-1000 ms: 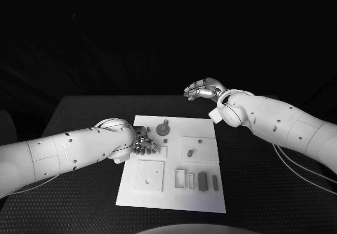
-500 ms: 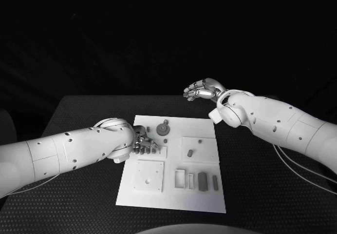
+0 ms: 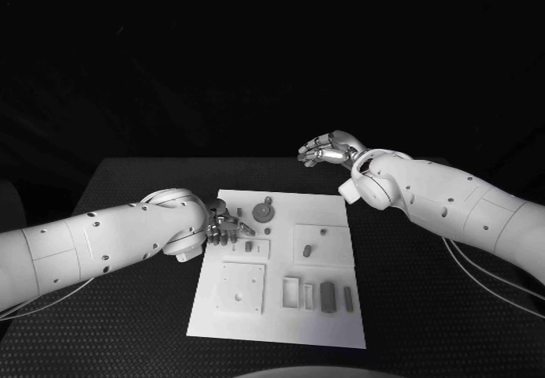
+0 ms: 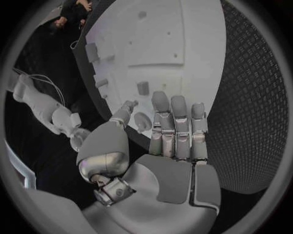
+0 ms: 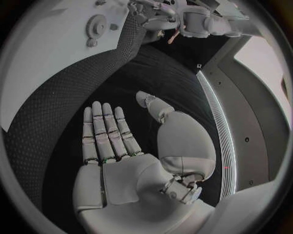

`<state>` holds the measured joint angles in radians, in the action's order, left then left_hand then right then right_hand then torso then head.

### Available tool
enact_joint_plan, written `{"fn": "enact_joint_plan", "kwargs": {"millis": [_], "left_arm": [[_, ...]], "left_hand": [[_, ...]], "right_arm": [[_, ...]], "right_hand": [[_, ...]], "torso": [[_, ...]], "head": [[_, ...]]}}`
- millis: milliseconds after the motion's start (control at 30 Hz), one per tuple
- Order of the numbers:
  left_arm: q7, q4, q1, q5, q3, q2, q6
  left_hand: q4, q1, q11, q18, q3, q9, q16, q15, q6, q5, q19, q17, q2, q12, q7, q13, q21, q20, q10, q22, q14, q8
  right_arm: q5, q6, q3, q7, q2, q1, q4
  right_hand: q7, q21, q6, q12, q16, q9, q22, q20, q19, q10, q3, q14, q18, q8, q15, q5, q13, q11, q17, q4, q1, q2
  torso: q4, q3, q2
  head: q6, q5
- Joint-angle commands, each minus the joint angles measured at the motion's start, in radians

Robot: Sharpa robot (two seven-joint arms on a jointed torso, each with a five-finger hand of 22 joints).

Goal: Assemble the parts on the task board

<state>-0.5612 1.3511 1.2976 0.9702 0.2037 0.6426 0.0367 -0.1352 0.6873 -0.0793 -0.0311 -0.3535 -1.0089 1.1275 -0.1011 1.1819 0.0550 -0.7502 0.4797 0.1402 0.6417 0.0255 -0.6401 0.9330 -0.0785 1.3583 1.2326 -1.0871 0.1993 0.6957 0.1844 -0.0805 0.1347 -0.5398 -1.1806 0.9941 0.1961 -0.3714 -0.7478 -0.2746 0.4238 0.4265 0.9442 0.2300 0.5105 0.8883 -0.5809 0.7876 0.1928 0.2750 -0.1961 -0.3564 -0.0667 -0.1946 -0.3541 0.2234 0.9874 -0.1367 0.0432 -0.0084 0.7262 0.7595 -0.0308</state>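
Note:
The white task board lies in the middle of the black table. It carries a gear, a small upright peg, a short block, a pin on a raised square, a square plate and two bars beside two empty trays. My left hand hovers over the board's left edge, level with the gear. Its fingers are bent and hold nothing. My right hand is raised beyond the board's far edge, and its palm is flat and empty.
The black textured table extends on both sides of the board. My right forearm crosses above the table's right side, with cables hanging under it. The gear and my left hand also appear in the right wrist view.
My left hand has drawn back from the small pieces at the board's left edge, uncovering the short block. My right hand has barely moved.

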Motion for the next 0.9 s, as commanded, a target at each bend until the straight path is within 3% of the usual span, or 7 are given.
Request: {"fn": "enact_joint_plan", "kwargs": {"millis": [33, 167, 267, 333, 533, 700, 900], "left_arm": [[0.005, -0.012, 0.018, -0.08, -0.014, 0.006, 0.028], [-0.001, -0.048, 0.049, -0.077, -0.018, 0.005, 0.031], [-0.009, -0.092, 0.079, -0.065, -0.02, -0.011, -0.006], [-0.01, -0.119, 0.086, -0.064, -0.019, -0.024, -0.021], [-0.002, -0.22, 0.087, -0.059, -0.019, -0.077, -0.064], [0.007, -0.3, 0.087, -0.05, -0.018, -0.121, -0.095], [0.012, -0.367, 0.084, -0.05, -0.015, -0.158, -0.145]], "left_hand": [[-0.004, 0.006, 0.007, 0.0, -0.001, 0.007, -0.003, 0.004, -0.033, -0.006, 0.015, -0.003, 0.004, -0.002, 0.008, -0.002, -0.008, -0.114, -0.016, -0.004, 0.017, -0.023], [-0.005, 0.01, 0.016, 0.002, -0.005, 0.02, -0.004, 0.008, -0.062, -0.006, 0.023, -0.005, -0.007, -0.003, 0.019, -0.004, -0.009, -0.111, -0.028, -0.006, 0.026, -0.044], [-0.041, 0.073, 0.038, 0.009, -0.029, 0.044, -0.022, 0.022, -0.117, -0.001, 0.042, -0.015, -0.051, -0.022, 0.043, 0.004, -0.016, -0.099, -0.061, -0.01, 0.055, -0.081], [-0.043, 0.078, 0.043, 0.013, -0.03, 0.055, -0.025, 0.028, -0.122, -0.001, 0.049, -0.018, -0.06, -0.025, 0.048, 0.007, -0.018, -0.093, -0.066, -0.013, 0.059, -0.088], [-0.039, 0.08, 0.054, 0.013, -0.031, 0.086, -0.033, 0.038, -0.146, 0.0, 0.062, -0.027, -0.06, -0.034, 0.06, 0.014, -0.022, -0.083, -0.078, -0.02, 0.069, -0.11], [-0.031, 0.073, 0.057, 0.013, -0.028, 0.097, -0.034, 0.041, -0.152, -0.001, 0.065, -0.029, -0.063, -0.036, 0.063, 0.015, -0.023, -0.079, -0.08, -0.023, 0.071, -0.116], [-0.024, 0.065, 0.058, 0.012, -0.024, 0.103, -0.034, 0.042, -0.155, -0.001, 0.068, -0.03, -0.061, -0.036, 0.064, 0.016, -0.023, -0.078, -0.081, -0.024, 0.072, -0.118]], "right_arm": [[0.008, -0.014, 0.0, 0.006, 0.001, 0.001, -0.001], [0.008, -0.015, 0.0, 0.006, 0.0, 0.001, -0.001], [0.008, -0.015, 0.0, 0.005, 0.0, 0.001, -0.003], [0.008, -0.015, 0.0, 0.005, 0.001, 0.001, -0.003], [0.008, -0.01, 0.0, 0.006, 0.005, 0.001, -0.003], [0.007, -0.01, 0.0, 0.013, 0.007, 0.001, -0.004], [0.003, -0.002, 0.0, 0.022, 0.011, 0.001, -0.005]], "right_hand": [[0.017, 0.004, 0.007, 0.005, -0.005, -0.001, 0.002, -0.002, -0.006, 0.002, 0.008, -0.008, -0.01, 0.002, 0.002, -0.004, 0.0, -0.004, 0.001, 0.001, 0.007, 0.001], [0.017, 0.004, 0.007, 0.005, -0.005, -0.001, 0.002, -0.002, -0.006, 0.002, 0.008, -0.009, -0.011, 0.002, 0.002, -0.004, 0.0, -0.004, 0.001, 0.0, 0.007, 0.001], [0.017, 0.005, 0.007, 0.006, -0.005, -0.002, 0.002, -0.002, -0.006, 0.002, 0.008, -0.009, -0.011, 0.002, 0.002, -0.004, -0.001, -0.004, 0.001, 0.0, 0.007, 0.001], [0.017, 0.005, 0.007, 0.006, -0.005, -0.002, 0.002, -0.002, -0.006, 0.003, 0.008, -0.009, -0.011, 0.003, 0.002, -0.004, -0.001, -0.004, 0.001, 0.0, 0.006, 0.001], [0.017, 0.005, 0.007, 0.007, -0.005, -0.002, 0.003, -0.002, -0.006, 0.003, 0.008, -0.009, -0.01, 0.003, 0.002, -0.006, -0.001, -0.004, 0.002, 0.0, 0.008, 0.002], [0.017, 0.006, 0.008, 0.008, -0.005, -0.003, 0.003, -0.002, -0.006, 0.004, 0.008, -0.009, -0.011, 0.002, 0.002, -0.008, -0.001, -0.005, 0.002, 0.0, 0.008, 0.003], [0.013, 0.006, 0.004, 0.008, -0.004, -0.003, 0.006, -0.002, -0.004, 0.01, 0.009, -0.01, -0.011, 0.006, 0.006, -0.009, -0.002, 0.001, 0.003, -0.002, 0.007, 0.005]], "torso": [[0.0003, 0.0015, 0.0], [0.0003, 0.0014, 0.001], [0.0006, 0.0014, 0.001], [-0.0001, 0.0007, 0.001], [-0.0029, 0.0009, 0.002], [0.0008, -0.002, 0.003], [-0.0023, -0.0009, 0.003]], "head": [[-0.008, 0.001], [-0.02, 0.002], [-0.026, 0.003], [-0.029, 0.006], [-0.044, 0.022], [-0.048, 0.021], [-0.049, 0.023]]}}
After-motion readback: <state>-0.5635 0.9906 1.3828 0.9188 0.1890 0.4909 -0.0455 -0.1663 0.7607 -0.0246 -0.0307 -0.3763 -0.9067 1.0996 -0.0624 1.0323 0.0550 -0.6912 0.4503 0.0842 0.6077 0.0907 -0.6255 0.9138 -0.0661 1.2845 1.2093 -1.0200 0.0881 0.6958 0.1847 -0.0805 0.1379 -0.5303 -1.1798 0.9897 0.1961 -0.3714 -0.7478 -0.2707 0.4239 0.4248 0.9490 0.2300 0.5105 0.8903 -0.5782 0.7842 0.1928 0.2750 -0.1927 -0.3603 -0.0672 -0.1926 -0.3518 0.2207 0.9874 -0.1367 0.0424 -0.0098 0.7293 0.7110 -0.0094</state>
